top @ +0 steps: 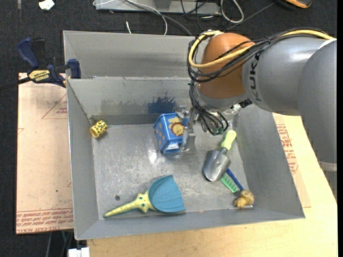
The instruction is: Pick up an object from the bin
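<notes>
My gripper [185, 135] hangs low near the back middle of the bin, its fingers right beside a blue box [168, 133] with white dots and an orange figure printed on it. One metal finger [188, 136] presses against the box's right side; the view does not show whether the box sits between both fingers. Just right of the gripper lies a small silver scoop [215, 165] with a pale green handle [229, 140]. A blue and green brush [231, 182] lies under the scoop's front.
A blue fan-shaped scoop with a yellow handle [155, 198] lies at the front. A small yellow die-like piece [98, 128] rests at the back left wall. A tan figure [244, 199] sits at the front right corner. The arm with its orange dome covers the back right.
</notes>
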You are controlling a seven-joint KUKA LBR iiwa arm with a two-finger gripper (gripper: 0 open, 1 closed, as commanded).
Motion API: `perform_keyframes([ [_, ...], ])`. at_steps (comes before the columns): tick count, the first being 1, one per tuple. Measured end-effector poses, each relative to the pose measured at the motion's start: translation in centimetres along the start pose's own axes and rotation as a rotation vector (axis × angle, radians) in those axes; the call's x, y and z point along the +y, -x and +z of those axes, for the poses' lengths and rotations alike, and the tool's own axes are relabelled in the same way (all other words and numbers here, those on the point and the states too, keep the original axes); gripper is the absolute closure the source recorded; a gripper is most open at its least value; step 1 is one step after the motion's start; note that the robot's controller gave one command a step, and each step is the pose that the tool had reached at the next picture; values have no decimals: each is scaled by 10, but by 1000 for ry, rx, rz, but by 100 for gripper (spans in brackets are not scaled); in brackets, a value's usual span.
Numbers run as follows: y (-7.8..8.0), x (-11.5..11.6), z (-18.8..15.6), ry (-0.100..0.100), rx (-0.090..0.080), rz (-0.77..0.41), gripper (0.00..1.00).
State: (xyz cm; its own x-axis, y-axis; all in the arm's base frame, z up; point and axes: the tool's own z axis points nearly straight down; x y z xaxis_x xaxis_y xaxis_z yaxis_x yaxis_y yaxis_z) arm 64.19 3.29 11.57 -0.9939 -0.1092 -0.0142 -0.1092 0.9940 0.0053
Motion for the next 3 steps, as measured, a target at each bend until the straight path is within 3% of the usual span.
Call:
perform_keyframes([
  [2,0,0,0,0,0,1,100],
  [3,9,14,-139,1,-3,-12,100],
])
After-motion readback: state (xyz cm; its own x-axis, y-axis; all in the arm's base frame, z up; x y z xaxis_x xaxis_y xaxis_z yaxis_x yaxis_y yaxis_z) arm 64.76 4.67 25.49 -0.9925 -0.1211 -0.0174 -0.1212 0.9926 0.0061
